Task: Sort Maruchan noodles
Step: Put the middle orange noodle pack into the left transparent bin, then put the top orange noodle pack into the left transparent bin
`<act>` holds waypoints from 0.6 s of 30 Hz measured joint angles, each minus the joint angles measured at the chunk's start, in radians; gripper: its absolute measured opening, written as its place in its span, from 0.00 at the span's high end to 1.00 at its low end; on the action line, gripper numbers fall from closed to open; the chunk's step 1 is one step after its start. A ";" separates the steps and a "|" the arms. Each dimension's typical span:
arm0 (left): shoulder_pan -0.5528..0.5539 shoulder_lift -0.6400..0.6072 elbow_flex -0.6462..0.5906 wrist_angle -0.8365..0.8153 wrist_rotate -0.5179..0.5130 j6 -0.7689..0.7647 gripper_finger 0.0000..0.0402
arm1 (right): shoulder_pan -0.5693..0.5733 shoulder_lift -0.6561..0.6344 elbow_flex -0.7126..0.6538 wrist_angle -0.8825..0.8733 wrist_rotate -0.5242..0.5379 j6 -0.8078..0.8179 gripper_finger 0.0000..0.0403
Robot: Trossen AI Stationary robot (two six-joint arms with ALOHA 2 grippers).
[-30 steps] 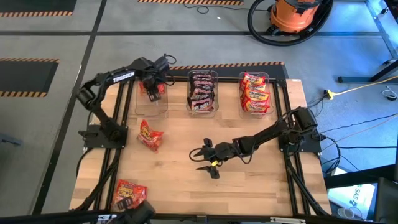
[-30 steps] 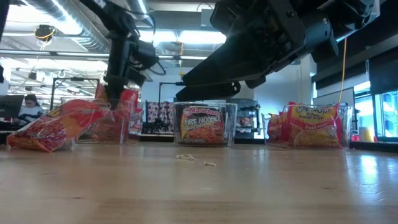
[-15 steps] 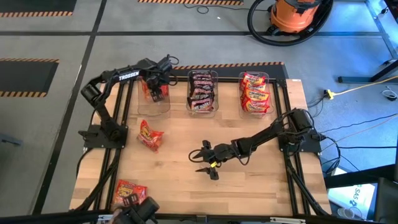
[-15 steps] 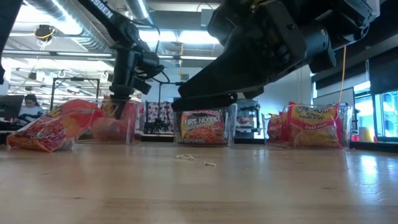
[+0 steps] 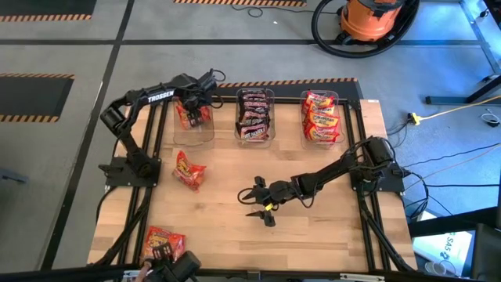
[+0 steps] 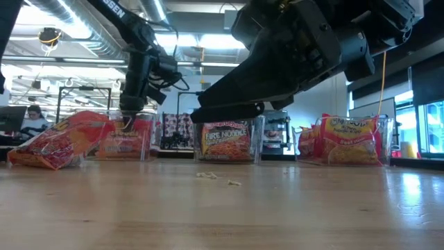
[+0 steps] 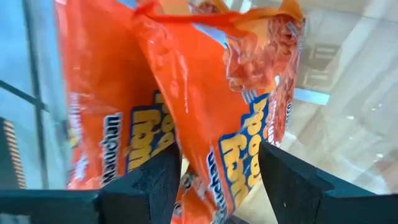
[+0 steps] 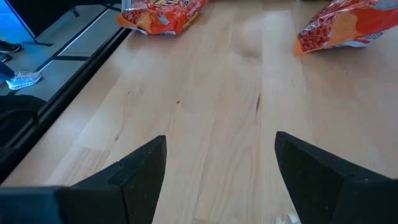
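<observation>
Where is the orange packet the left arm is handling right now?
In the high view, the orange packet is inside the leftmost clear bin at the table's far left, between the left gripper's spread fingers.

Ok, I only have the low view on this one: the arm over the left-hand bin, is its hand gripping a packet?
Observer: Its wrist view shows the left hand with fingers apart on either side of an orange packet inside the left bin. I cannot tell whether they touch it.
Operator: And the big arm filling my picture?
Observer: From above, that is the right hand, open and empty over the middle of the table.
Operator: Any loose packets besides the one at my left?
Observer: Yes, a second loose packet lies at the table's front left corner.
</observation>
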 joint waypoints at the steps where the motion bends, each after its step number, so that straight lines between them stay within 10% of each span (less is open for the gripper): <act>1: -0.006 -0.010 0.000 0.000 -0.006 -0.001 0.49 | 0.000 0.000 0.000 0.000 0.000 0.000 0.31; 18: -0.253 -0.402 0.001 -0.087 0.152 -0.413 0.49 | 0.000 0.000 0.001 0.027 0.000 0.016 0.31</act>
